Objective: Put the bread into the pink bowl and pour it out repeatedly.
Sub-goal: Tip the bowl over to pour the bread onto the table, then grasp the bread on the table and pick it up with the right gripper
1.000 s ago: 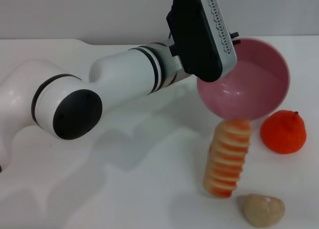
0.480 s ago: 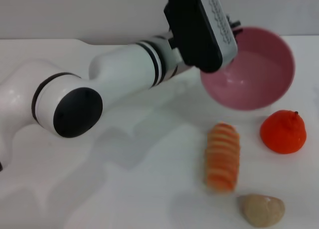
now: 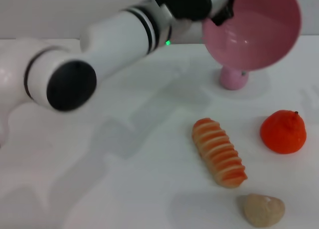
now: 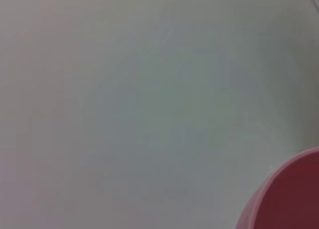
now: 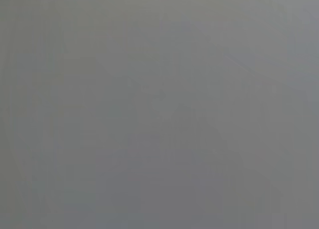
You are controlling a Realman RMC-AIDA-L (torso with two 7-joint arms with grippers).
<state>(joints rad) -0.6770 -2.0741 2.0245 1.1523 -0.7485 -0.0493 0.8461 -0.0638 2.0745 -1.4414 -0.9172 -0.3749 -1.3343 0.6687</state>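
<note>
My left gripper point(image 3: 219, 9) is hidden behind the glossy pink plastic bowl's point(image 3: 254, 29) rim; that bowl partly hides a small pink ball point(image 3: 233, 78) beneath it.

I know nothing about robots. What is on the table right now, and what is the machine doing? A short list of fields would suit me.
Pink bowl: held up off the table, tilted, its opening facing the camera, nothing visible inside
Left pincer: at the bowl's rim, holding it; fingers mostly hidden
Right pincer: not in view
Bread: lying on the table, below the bowl
Orange fruit: on the table, to the right of the bread
Beige lump: near the front edge, close to the bread's end
Small pink ball: on the table under the bowl
</note>
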